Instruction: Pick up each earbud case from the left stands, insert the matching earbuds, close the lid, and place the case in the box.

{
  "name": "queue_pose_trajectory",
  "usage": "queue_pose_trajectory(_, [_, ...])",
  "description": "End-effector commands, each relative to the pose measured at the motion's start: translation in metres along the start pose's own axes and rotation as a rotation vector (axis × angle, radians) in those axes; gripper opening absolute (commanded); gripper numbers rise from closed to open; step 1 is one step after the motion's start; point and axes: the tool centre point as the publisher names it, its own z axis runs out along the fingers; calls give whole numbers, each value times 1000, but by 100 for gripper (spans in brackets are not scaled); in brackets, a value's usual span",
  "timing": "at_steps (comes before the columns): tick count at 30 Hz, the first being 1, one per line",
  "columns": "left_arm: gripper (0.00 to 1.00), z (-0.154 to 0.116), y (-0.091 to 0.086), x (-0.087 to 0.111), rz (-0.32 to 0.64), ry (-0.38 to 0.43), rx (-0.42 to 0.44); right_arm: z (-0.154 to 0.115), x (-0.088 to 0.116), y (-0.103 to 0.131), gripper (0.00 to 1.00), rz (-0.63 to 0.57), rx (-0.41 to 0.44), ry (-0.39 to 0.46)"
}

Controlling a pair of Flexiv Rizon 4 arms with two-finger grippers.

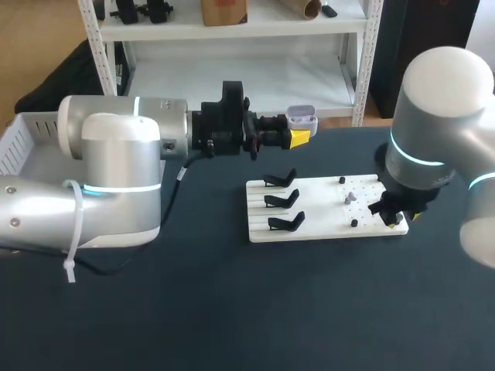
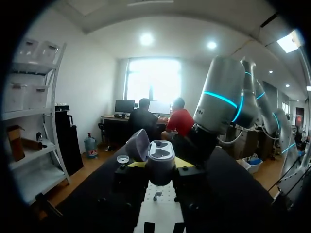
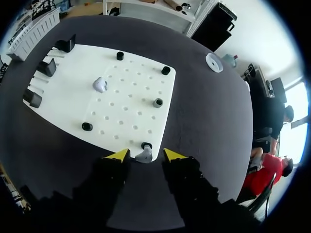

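My left gripper (image 1: pixel 300 133) hangs above the table behind the white board (image 1: pixel 309 232), shut on a pale earbud case (image 1: pixel 302 119). In the left wrist view the case (image 2: pixel 160 156) sits between the fingers with its lid (image 2: pixel 138 143) open. Three black stands (image 1: pixel 282 199) at the board's left are bare. My right gripper (image 3: pixel 146 155) is low over the board's near right corner. Its yellow-tipped fingers stand open on either side of a grey earbud (image 3: pixel 144 156) resting by a peg. A second earbud (image 3: pixel 100 84) lies mid-board.
Several black pegs (image 3: pixel 165 70) stick up from the white board (image 3: pixel 63 107). A white basket (image 1: pixel 23 143) stands at the table's far left, behind my left arm. A small white disc (image 3: pixel 213 62) lies on the dark tabletop beyond the board.
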Motion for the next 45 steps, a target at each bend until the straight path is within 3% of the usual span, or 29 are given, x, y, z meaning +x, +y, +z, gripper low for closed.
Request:
queue_pose_trajectory(1, [0,0,-2,1,1,-3,-7,1,1,2,40,5,6,-4])
queue_pose_trajectory(9, [0,0,-2,1,1,-3,-7,1,0,3,31,1,12,4])
queue_pose_trajectory(11, [0,0,-2,1,1,-3,-7,2,1,3,20,-1,17,7])
queue_pose_trajectory(13, [0,0,-2,1,1,-3,-7,2,1,4,0,-3,17,10])
queue_pose_trajectory(19, [0,0,-2,1,1,-3,-7,-7,4,1,0,5,36,13])
queue_pose_trajectory(26, [0,0,-2,1,1,-3,-7,-66,13,-4,0,71,6,-3])
queue_pose_trajectory(31, [0,0,-2,1,1,-3,-7,-107,14,9,0,18,0,-15])
queue_pose_trajectory(37, [0,0,-2,1,1,-3,-7,-148,3,34,0,-62,-79,-40])
queue_pose_trajectory(45, [0,0,-2,1,1,-3,-7,-190,-26,57,0,-171,-106,-113])
